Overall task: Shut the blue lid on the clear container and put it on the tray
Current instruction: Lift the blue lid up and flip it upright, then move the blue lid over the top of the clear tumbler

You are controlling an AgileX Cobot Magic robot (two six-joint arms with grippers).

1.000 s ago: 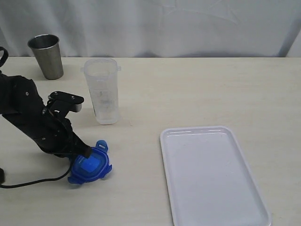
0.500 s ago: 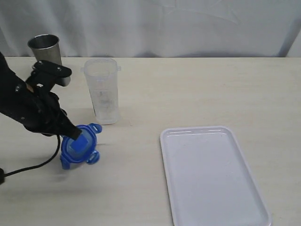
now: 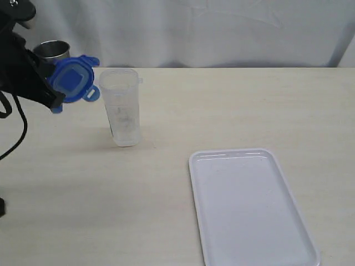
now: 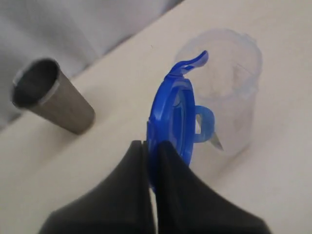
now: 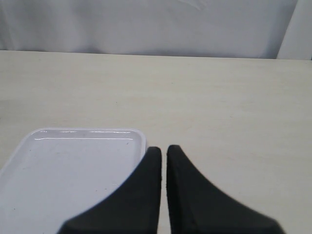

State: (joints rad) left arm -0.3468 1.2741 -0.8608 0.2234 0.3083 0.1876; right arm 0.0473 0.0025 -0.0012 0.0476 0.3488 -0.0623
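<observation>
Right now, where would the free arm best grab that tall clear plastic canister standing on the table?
Probably mid-body on the tall clear plastic canister, below its rim, coming in level from the side facing the white tray. It stands upright and narrow, and the left gripper holds the blue snap lid on its other side, so the open top should stay free.

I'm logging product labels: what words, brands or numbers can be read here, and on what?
None can be read.
The blue lid, clear container, steel cup and tray show no legible text; faint marks on the container are too blurred to read.
</observation>
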